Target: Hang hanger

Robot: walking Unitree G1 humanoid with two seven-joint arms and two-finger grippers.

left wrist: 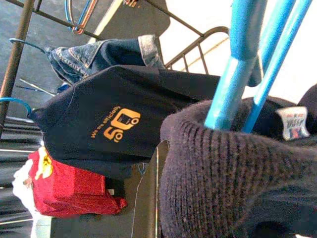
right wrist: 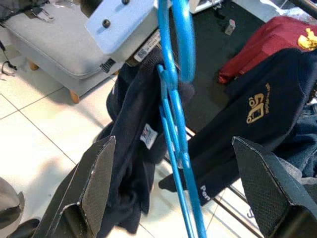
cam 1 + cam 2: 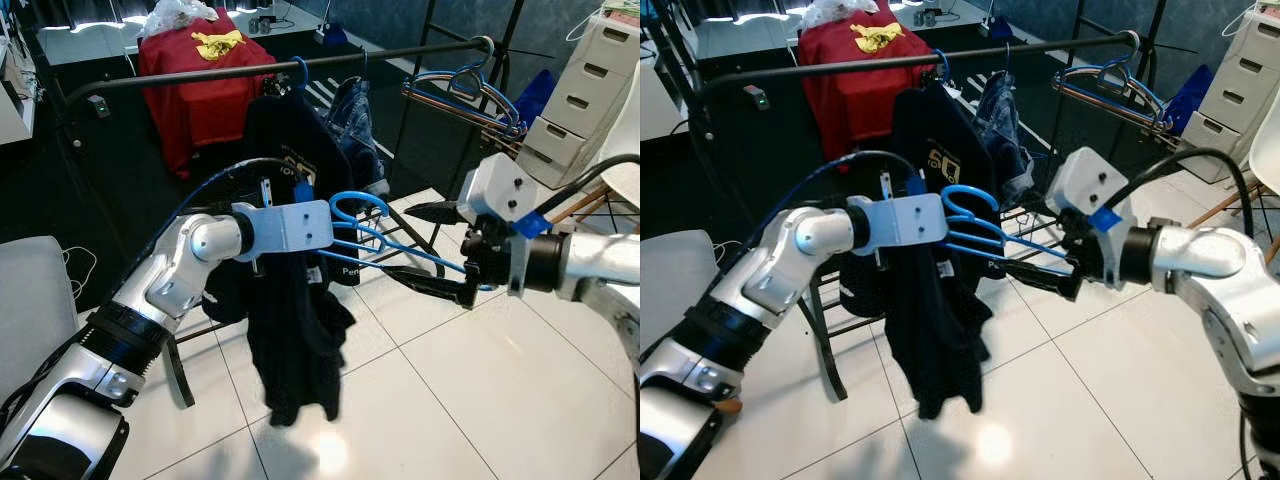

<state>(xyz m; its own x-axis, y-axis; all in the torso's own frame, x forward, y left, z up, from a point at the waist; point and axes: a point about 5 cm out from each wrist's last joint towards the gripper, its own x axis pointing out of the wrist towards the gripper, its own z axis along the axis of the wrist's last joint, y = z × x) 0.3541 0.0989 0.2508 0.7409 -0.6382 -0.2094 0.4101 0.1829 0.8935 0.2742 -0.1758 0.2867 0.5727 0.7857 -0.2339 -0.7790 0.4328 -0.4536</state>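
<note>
- White floor tiles (image 3: 500,400) run under a black clothes rail (image 3: 300,65), and every place below is given against that rail
- On the rail hangs a dark T-shirt with orange print (image 3: 935,150) on its own hanger, with denim (image 3: 355,125) just beside it; a cluster of bare hangers (image 3: 470,95) sits near the rail's far end, and a red cloth (image 3: 205,80) lies behind the rail
- Below and in front of the rail, the blue hanger (image 3: 365,235) is held out level, a dark knitted garment (image 3: 300,350) draped from it and trailing toward the floor
- The left claw (image 3: 335,245) is hidden by its wrist housing and the garment; it seems to hold the garment by its collar, but I cannot tell whether it is clenched
- The right claw (image 2: 173,183) is spread wide, released, its fingers either side of the hanger's blue bars and not touching them
- Judged risk: the hook points up toward the rail but sits well beneath it, so the hanger needs lifting and turning; a tilt during that move could let the garment slide off the bars
- If the right claw closes off-centre, it may pinch fabric rather than bar and tug the knit loose
- The hanging T-shirt crowds the nearest stretch of rail; the hook could snag it, or the raised garment could drag against it
</note>
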